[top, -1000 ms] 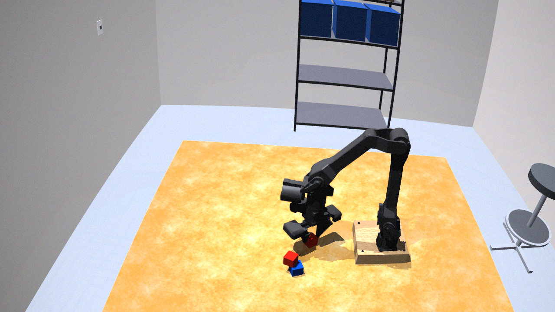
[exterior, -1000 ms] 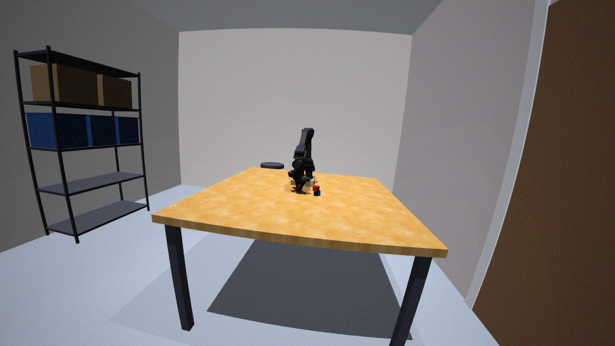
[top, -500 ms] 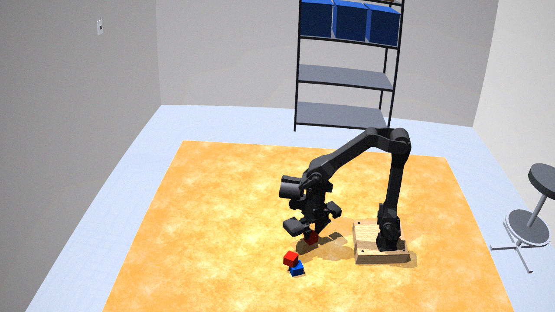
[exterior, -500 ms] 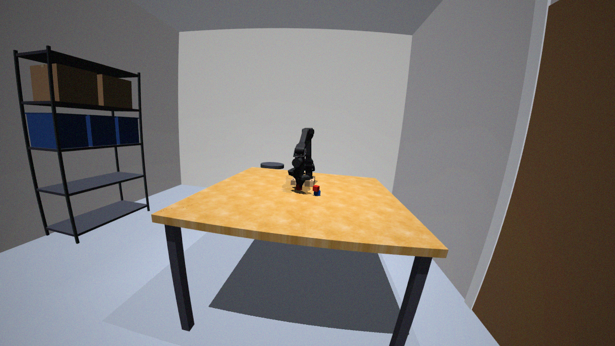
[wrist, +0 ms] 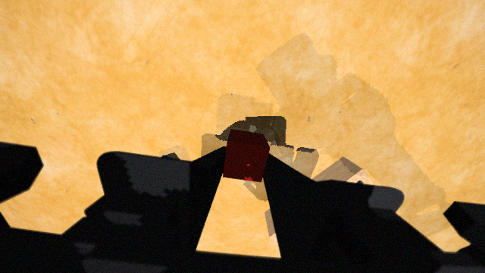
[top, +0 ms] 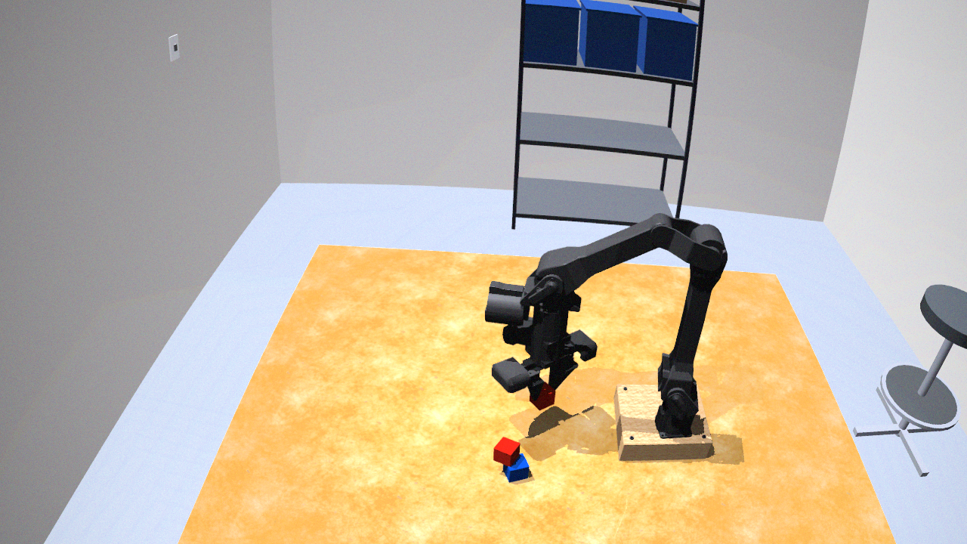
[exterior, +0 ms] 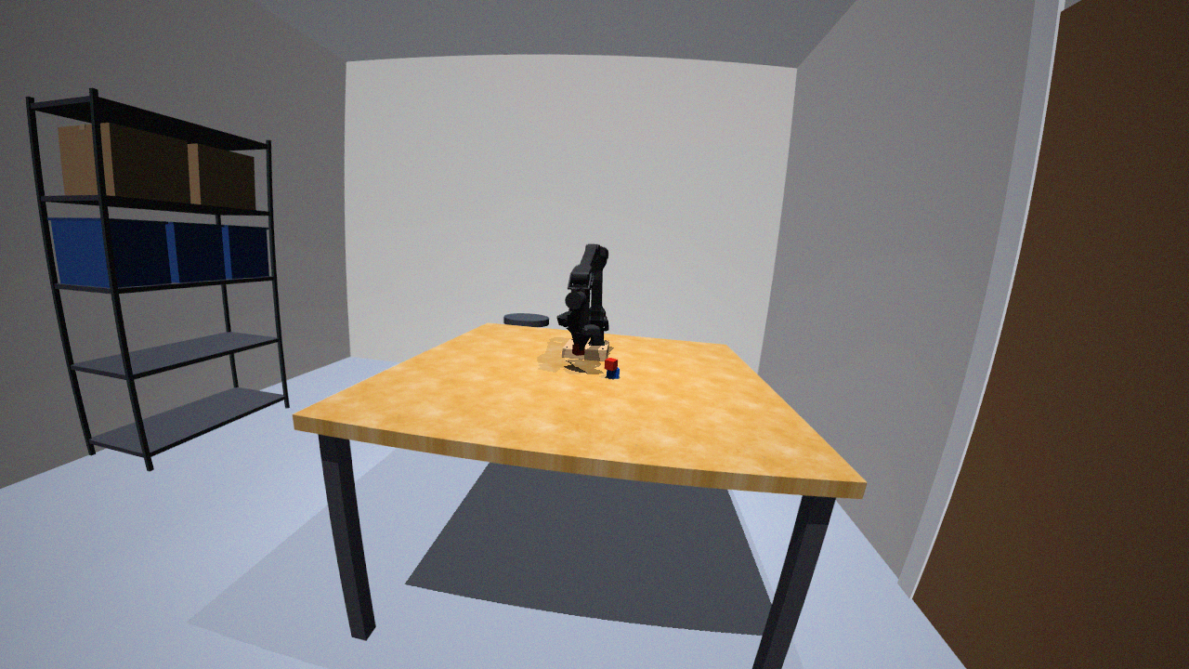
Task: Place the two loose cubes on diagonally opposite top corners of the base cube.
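Observation:
A blue base cube [top: 517, 468] [exterior: 612, 373] sits on the table. A red cube [top: 506, 450] [exterior: 610, 363] rests on top of it, offset toward one corner and overhanging the base cube. My gripper [top: 542, 392] [exterior: 578, 347] [wrist: 245, 154] is shut on the second red cube, which looks dark in shadow. It holds this cube above the table, behind the stack in the top view. In the wrist view the held cube sits between the two fingertips. The far side of the stack is hidden.
The arm's wooden base block [top: 638, 433] stands to the right of the stack in the top view. The arm's shadow falls on the table [top: 351, 406] [exterior: 499, 407] between them. A shelf rack [top: 601, 131] [exterior: 174, 353] and a stool [top: 919, 392] stand beyond the table.

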`<state>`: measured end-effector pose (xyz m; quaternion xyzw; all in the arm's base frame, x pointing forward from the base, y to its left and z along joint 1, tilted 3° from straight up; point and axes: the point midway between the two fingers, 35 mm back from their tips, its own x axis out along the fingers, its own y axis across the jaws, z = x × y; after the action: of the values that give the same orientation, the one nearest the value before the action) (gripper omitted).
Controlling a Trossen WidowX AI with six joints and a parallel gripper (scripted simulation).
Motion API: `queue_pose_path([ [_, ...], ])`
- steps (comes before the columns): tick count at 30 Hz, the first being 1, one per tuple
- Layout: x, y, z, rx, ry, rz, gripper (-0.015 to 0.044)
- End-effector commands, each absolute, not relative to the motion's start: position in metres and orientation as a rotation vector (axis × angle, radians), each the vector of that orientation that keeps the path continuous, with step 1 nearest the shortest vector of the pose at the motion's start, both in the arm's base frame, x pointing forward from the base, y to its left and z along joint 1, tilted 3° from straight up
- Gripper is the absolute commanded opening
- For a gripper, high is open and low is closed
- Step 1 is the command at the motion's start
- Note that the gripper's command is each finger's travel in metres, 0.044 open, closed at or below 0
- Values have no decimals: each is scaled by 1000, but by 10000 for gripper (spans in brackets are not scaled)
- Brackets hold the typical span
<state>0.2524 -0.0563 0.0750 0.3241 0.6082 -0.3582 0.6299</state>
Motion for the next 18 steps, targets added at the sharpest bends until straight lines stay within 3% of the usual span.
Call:
queue_pose_path([
  [1, 253, -55, 92, 746, 1376, -818, 105],
  [18, 251, -46, 122, 723, 1387, -794, 105],
])
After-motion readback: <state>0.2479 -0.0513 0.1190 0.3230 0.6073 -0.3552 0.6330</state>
